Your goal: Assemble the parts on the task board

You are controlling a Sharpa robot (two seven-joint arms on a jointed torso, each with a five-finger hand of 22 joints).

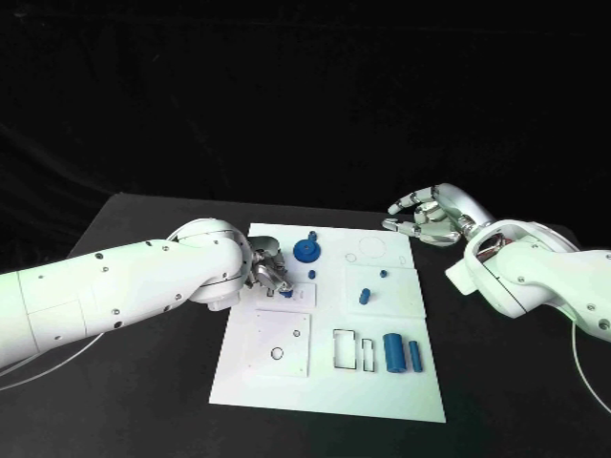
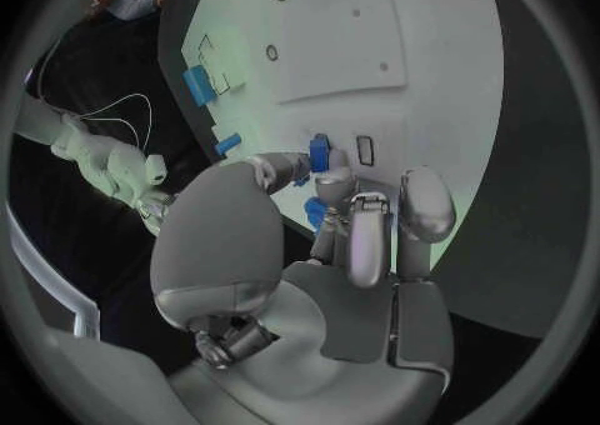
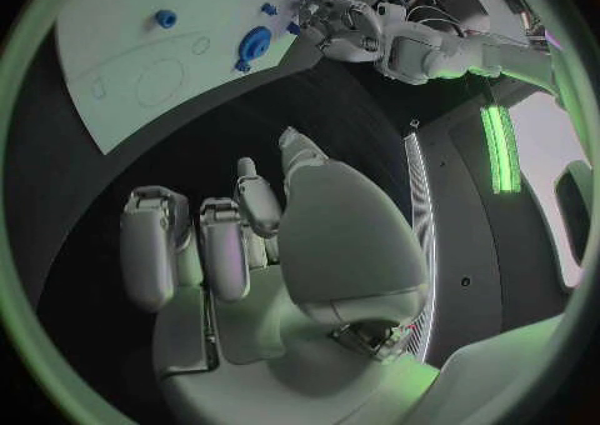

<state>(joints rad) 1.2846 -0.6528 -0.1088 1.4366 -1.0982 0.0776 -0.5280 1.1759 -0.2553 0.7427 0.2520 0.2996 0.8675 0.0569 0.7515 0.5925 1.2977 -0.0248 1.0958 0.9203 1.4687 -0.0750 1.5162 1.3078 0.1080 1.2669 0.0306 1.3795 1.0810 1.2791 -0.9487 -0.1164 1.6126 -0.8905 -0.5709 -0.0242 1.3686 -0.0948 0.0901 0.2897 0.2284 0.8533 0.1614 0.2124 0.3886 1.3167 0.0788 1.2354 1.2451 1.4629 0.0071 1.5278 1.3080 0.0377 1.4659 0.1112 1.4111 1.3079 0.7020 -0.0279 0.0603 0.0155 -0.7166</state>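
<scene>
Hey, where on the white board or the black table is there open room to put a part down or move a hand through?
Bare board: the near strip of the white task board, below the two blue cylinders. Bare black table flanks the board's near corners. Crowded: the board's far left, where the left hand works beside the round blue disc. The right hand hovers off the far right corner.

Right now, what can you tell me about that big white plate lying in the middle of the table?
The task board is a flat white plate, plastic by its look, lying lengthwise on the black table. Its face carries raised panels, outlined rectangles and round holes. Small blue parts sit on it: two cylinders side by side near the front right, a round disc and little pegs farther back. The left hand reaches over its left rear edge, fingers at a small blue piece. The right hand hovers beyond its far right corner.
</scene>
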